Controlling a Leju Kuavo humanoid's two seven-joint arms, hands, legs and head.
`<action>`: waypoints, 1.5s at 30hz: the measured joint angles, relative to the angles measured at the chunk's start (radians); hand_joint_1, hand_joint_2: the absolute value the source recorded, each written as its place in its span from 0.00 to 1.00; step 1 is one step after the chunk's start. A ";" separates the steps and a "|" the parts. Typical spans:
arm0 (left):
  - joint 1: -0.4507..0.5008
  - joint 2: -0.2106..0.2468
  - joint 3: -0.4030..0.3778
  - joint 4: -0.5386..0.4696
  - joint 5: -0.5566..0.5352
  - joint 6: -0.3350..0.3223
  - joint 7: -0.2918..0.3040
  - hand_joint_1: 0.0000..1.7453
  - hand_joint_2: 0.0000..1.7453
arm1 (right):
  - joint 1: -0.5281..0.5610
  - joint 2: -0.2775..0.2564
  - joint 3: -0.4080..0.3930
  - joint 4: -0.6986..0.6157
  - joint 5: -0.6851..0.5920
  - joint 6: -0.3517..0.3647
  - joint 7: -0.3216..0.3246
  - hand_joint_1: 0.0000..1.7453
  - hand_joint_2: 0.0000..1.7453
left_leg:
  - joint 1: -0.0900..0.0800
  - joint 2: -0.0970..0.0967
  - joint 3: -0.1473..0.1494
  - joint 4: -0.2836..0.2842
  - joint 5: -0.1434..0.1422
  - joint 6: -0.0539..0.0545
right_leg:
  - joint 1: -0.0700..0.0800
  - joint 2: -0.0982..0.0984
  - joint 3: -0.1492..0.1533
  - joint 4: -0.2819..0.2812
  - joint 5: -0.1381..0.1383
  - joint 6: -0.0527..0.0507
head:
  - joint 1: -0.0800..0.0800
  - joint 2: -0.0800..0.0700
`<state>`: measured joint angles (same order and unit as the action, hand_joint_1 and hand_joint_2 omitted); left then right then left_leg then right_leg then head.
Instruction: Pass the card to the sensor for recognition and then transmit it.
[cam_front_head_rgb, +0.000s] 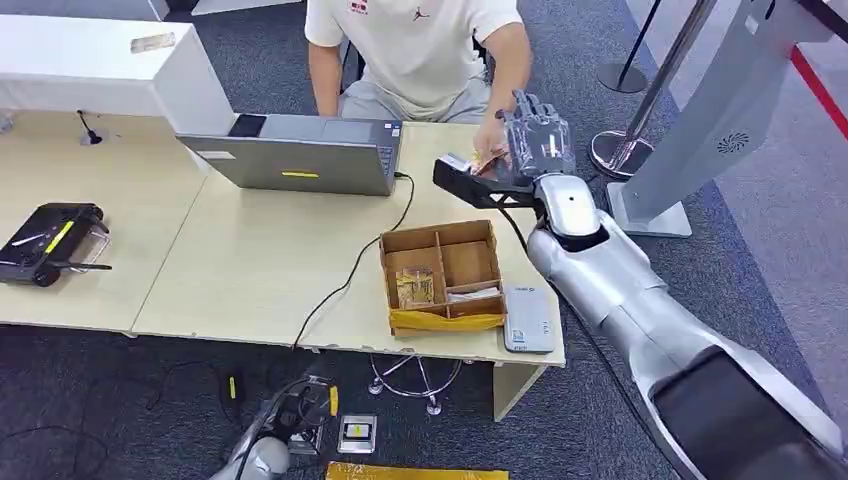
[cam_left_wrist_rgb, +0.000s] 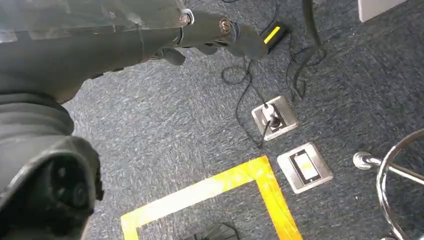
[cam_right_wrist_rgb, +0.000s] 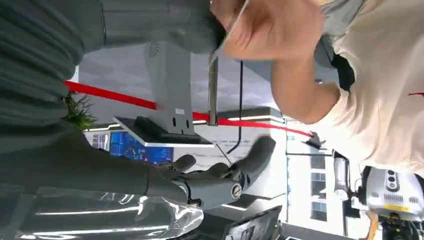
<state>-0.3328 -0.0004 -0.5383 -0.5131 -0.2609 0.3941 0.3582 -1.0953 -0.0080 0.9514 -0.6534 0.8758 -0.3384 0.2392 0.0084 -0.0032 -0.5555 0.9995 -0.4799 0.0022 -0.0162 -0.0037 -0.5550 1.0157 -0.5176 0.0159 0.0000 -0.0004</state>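
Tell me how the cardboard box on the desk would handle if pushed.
The box likely slides easily: it looks light, with a flat base on the smooth desk. Its thin dividers probably flex. Low and wide, it seems unlikely to tip.

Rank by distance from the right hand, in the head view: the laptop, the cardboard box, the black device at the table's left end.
From the right hand:
1. Cardboard box, just below the hand in the picture, near the table's front edge.
2. Laptop, to its left, mid-table.
3. Black device, far left end.

Office corner with pale wooden desks (cam_front_head_rgb: 240, 260) on dark blue-grey carpet (cam_front_head_rgb: 90, 400).
Yellow floor tape (cam_left_wrist_rgb: 225, 180), metal floor sockets (cam_left_wrist_rgb: 305, 167), a chrome stanchion post (cam_front_head_rgb: 655, 90) carrying red barrier tape (cam_front_head_rgb: 820, 85).
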 joint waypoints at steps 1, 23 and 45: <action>-0.002 0.000 0.000 0.003 0.002 -0.002 0.000 0.00 0.00 | 0.000 0.001 0.002 0.004 -0.006 -0.006 -0.003 0.00 1.00 | 0.000 0.000 0.000 0.000 0.000 0.000 | 0.000 0.000 0.000 0.000 0.000 0.000 | 0.000 0.000; 0.057 0.042 0.034 0.045 0.168 0.172 -0.058 0.00 0.00 | 0.365 -0.349 -0.222 -0.448 0.142 -0.315 0.223 0.00 1.00 | 0.000 -0.002 0.000 0.002 -0.001 0.001 | 0.000 -0.002 0.001 -0.002 0.000 0.000 | 0.000 0.000; 0.073 0.011 0.085 0.096 0.487 0.288 -0.208 0.00 0.00 | 0.659 -0.180 -1.862 -0.627 0.447 -0.360 -0.891 0.00 1.00 | -0.001 0.000 -0.001 0.002 -0.003 0.002 | -0.001 -0.001 -0.001 -0.003 0.000 0.000 | -0.001 0.000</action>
<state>-0.2600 0.0111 -0.4532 -0.4174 0.2258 0.6821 0.1499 -0.4358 -0.1881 -0.9107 -1.2807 1.3228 -0.6981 -0.6517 0.0071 -0.0034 -0.5562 1.0020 -0.4827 0.0046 -0.0176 -0.0052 -0.5557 1.0127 -0.5176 0.0163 -0.0008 -0.0004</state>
